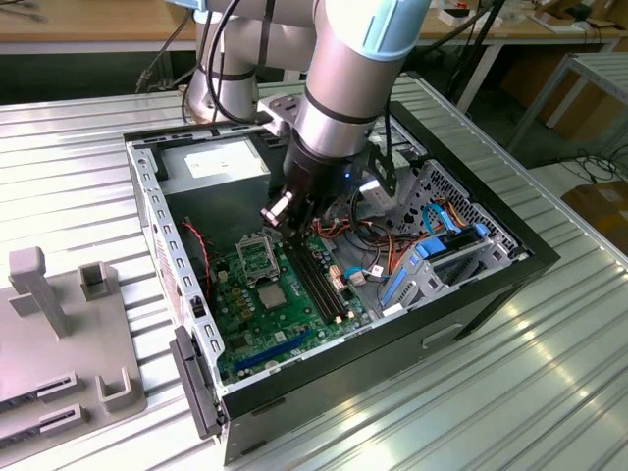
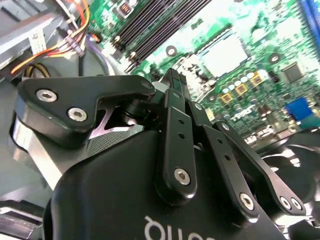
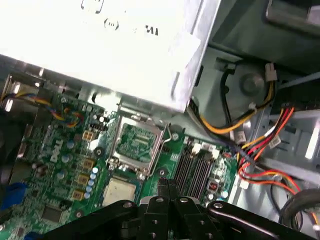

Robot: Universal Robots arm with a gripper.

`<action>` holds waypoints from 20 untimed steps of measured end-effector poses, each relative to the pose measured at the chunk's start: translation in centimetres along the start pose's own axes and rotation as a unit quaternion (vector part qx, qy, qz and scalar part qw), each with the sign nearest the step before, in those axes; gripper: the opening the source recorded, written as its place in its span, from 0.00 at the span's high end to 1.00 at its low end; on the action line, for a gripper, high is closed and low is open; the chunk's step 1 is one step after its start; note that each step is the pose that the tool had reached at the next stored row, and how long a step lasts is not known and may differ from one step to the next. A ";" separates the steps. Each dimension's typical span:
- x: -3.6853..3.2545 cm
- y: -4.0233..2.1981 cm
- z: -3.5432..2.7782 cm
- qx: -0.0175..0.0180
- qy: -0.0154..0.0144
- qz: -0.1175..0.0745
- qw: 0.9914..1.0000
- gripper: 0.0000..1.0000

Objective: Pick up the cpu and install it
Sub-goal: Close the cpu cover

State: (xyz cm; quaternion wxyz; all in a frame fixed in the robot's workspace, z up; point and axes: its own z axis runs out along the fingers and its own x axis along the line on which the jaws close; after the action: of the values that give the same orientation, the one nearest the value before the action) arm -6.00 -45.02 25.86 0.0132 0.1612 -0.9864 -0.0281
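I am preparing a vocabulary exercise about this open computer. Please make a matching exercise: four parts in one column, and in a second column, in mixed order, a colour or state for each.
Parts
1. cpu
2. socket
3. memory slots
4. drive bracket

Colour or state
A. blue
B. metal frame, empty
C. silver-grey square, flat on the board
D. black, long, side by side

Pairs: 1-C, 2-B, 3-D, 4-A
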 end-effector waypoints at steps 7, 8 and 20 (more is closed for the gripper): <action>-0.14 0.09 0.42 0.001 0.003 -0.058 0.998 0.89; -0.23 0.15 0.46 0.001 0.004 -0.059 0.998 0.89; -0.79 0.95 1.28 -0.001 0.004 -0.089 0.996 0.89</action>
State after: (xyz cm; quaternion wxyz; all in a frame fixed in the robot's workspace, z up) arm -5.60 -43.81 24.62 0.0151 0.2479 -0.9682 -0.0294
